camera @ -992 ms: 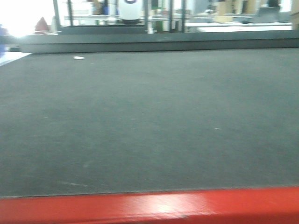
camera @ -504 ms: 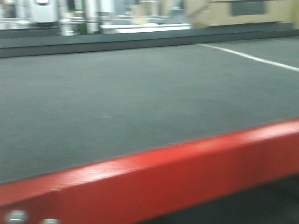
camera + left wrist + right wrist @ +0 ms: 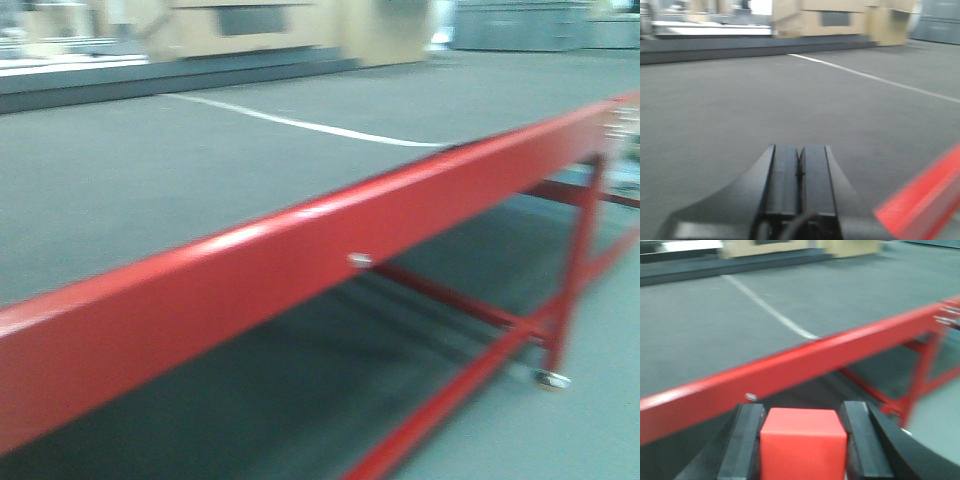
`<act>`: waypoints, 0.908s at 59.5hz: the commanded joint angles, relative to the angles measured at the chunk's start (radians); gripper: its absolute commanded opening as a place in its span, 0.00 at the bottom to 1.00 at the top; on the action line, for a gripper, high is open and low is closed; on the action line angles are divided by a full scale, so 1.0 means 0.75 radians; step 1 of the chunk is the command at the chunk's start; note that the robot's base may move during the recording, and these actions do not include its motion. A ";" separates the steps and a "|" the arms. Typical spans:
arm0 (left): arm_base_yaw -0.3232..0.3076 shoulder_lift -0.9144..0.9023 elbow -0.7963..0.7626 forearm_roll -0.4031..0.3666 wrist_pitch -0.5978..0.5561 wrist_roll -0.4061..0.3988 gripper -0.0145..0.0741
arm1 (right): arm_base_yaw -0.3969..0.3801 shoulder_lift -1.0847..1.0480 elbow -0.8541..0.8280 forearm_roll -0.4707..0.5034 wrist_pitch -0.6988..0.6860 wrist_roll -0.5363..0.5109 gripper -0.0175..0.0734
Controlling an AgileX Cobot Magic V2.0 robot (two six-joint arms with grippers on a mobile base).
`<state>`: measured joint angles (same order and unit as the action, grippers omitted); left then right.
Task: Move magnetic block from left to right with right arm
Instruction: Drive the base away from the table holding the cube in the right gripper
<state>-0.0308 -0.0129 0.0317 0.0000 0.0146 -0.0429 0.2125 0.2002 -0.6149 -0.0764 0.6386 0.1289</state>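
In the right wrist view the magnetic block [image 3: 802, 442], a plain red cube, sits between the two black fingers of my right gripper [image 3: 803, 410], which is shut on it. The block is held off the near side of the red table edge [image 3: 790, 365], above the level of the dark grey mat [image 3: 700, 325]. Over the mat [image 3: 740, 100] in the left wrist view, my left gripper [image 3: 799, 148] is shut with its fingers pressed together and nothing between them. Neither gripper shows in the front view, and all views are blurred.
A red table rail [image 3: 300, 250] runs diagonally across the front view, with red legs and crossbars [image 3: 570, 290] below it at the right. A white line [image 3: 300, 125] crosses the mat. Beige boxes [image 3: 260, 25] stand behind the far edge.
The front view has swung to the right: the red rail, level along the bottom before, now slants across the frame, and the table's legs and white line have come into view.
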 commanded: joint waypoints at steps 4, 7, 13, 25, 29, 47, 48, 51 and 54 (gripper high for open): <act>-0.006 -0.018 0.014 0.000 -0.120 -0.006 0.03 | -0.006 0.016 -0.035 -0.006 -0.110 -0.013 0.35; -0.006 -0.018 0.014 0.000 -0.120 -0.006 0.03 | -0.006 0.016 -0.035 -0.006 -0.110 -0.013 0.35; -0.006 -0.018 0.014 0.000 -0.120 -0.006 0.03 | -0.006 0.016 -0.035 -0.006 -0.110 -0.013 0.35; -0.006 -0.018 0.014 0.000 -0.120 -0.006 0.03 | -0.006 0.016 -0.035 -0.006 -0.110 -0.013 0.35; -0.006 -0.018 0.014 0.000 -0.120 -0.006 0.03 | -0.006 0.016 -0.035 -0.006 -0.110 -0.013 0.35; -0.006 -0.018 0.014 0.000 -0.120 -0.006 0.03 | -0.006 0.016 -0.035 -0.006 -0.110 -0.013 0.35; -0.006 -0.018 0.014 0.000 -0.120 -0.006 0.03 | -0.006 0.016 -0.035 -0.006 -0.110 -0.013 0.35; -0.006 -0.018 0.014 0.000 -0.120 -0.006 0.03 | -0.006 0.016 -0.035 -0.006 -0.110 -0.013 0.35; -0.006 -0.018 0.014 0.000 -0.120 -0.006 0.03 | -0.006 0.016 -0.035 -0.006 -0.110 -0.013 0.35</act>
<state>-0.0308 -0.0129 0.0317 0.0000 0.0146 -0.0429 0.2125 0.2002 -0.6149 -0.0764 0.6401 0.1289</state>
